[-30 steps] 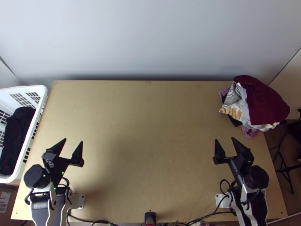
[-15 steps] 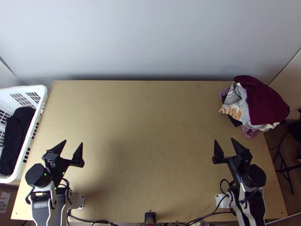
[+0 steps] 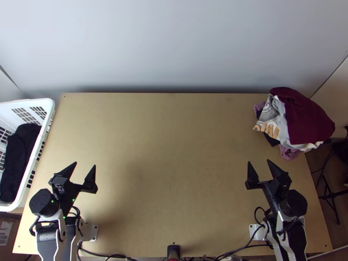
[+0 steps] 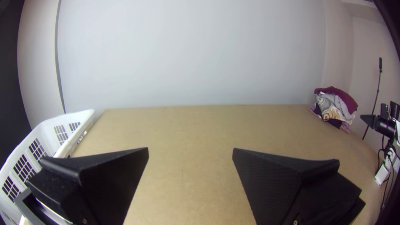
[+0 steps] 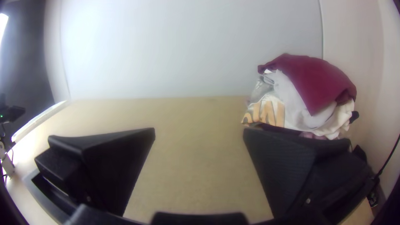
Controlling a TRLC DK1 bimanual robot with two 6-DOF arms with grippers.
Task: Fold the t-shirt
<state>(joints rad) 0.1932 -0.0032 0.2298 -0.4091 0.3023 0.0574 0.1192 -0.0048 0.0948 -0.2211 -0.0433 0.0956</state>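
The left claw (image 3: 85, 164) and right claw (image 3: 259, 161) — both spread wide, grasping nothing — have barely shifted, so folding seems yet to start. The clothing heap (image 3: 281, 126) stays bunched at the tabletop's (image 3: 174, 143) far right corner; its maroon top layer (image 3: 304, 115) hides much beneath, and which piece is the t-shirt I cannot tell.

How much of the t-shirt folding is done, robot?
No finished folding that I can make out; the crumpled-looking black cloth in the white plastic basket might be folded, I can't tell. Nothing's in hand: the left gripper and right gripper are open. Left to do, probably: take a shirt from the bunched maroon, grey and pink clothes heap, spread it, fold it.
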